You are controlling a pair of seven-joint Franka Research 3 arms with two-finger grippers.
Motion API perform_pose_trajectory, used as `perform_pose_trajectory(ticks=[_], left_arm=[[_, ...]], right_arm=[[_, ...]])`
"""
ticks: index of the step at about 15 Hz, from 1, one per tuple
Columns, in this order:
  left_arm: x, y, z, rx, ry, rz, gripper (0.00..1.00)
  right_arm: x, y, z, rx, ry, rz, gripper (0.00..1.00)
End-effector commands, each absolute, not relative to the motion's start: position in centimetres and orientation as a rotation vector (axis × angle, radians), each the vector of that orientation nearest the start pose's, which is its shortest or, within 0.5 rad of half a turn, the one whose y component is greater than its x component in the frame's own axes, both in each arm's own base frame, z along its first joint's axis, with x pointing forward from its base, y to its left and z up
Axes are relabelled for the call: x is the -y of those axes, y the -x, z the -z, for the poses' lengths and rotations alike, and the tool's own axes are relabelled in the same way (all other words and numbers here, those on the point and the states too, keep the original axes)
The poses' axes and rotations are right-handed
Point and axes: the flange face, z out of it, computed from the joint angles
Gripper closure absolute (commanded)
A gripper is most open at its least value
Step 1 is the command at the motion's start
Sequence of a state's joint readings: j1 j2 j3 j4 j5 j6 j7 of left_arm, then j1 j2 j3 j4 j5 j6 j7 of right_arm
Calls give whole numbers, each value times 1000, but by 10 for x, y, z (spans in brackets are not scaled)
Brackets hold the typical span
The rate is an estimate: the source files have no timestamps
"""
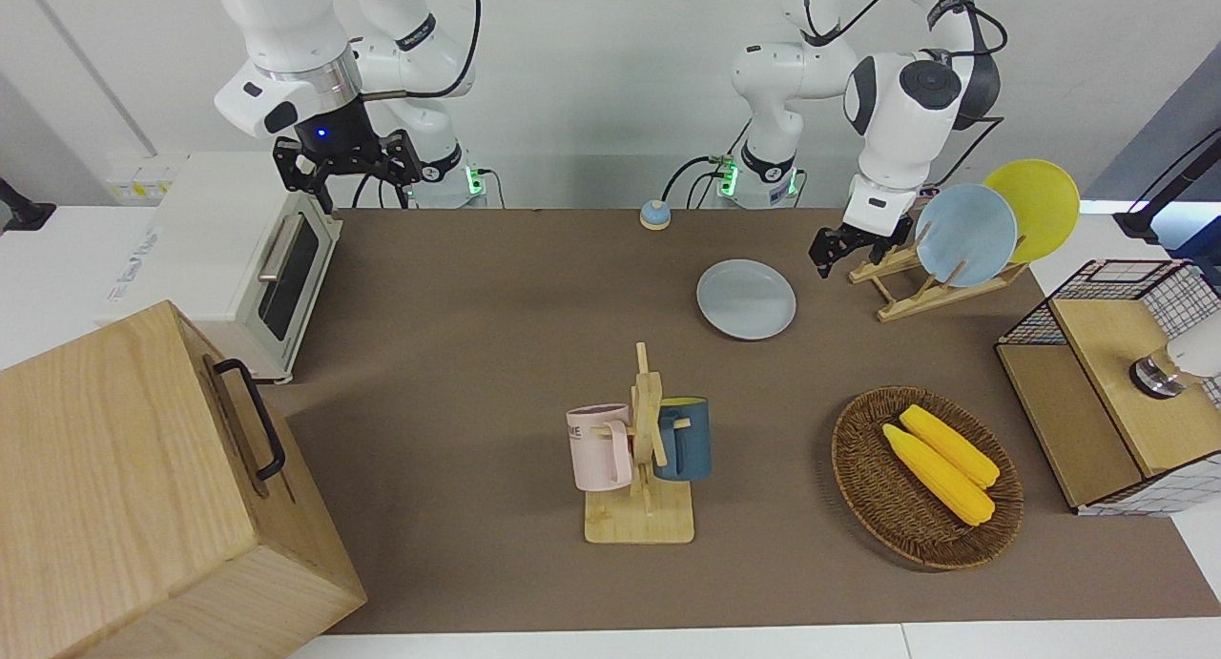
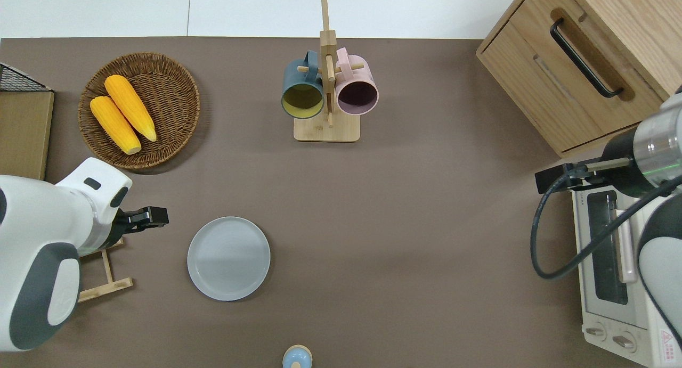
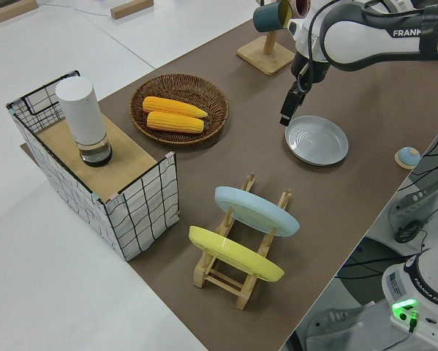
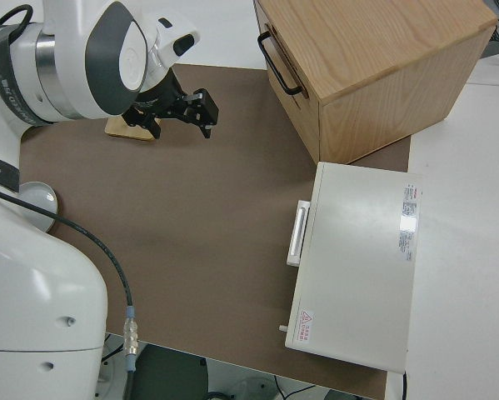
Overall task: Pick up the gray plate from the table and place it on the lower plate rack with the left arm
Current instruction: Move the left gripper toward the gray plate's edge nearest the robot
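The gray plate lies flat on the brown table; it also shows in the overhead view and the left side view. The light-wood plate rack stands toward the left arm's end and holds a light-blue plate and a yellow plate upright. My left gripper hangs empty over bare table between the rack and the gray plate, close to the plate's rim. It also shows in the front view and the left side view. My right arm is parked, its gripper open.
A wicker basket holds two corn cobs. A wooden mug stand carries a pink and a blue mug. A wire crate with a white canister, a toaster oven, a wooden drawer box and a small blue bell stand around.
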State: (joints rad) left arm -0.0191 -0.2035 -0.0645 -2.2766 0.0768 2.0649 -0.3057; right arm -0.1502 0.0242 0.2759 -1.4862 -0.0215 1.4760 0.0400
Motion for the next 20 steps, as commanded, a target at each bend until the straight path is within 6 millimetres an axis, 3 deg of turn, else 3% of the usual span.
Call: perform_pose_trajectory(ticks=[1,8,17,20], left_arm=[[34,-450,-406,252,3036,24,13],[46,-421,-353,327,3094,-180,15],[57,-429,-300,342,3111,-276,19],[56,-431,-295,347,3110,-284,138]], right_arm=[[-64,-547,-648,111,3159,-52,17],[-63,-547,-647,111,3159,-57,17],[-63,-547,-647,111,3159,-57,17],[-64,-547,-648,111,3159,-52,17]])
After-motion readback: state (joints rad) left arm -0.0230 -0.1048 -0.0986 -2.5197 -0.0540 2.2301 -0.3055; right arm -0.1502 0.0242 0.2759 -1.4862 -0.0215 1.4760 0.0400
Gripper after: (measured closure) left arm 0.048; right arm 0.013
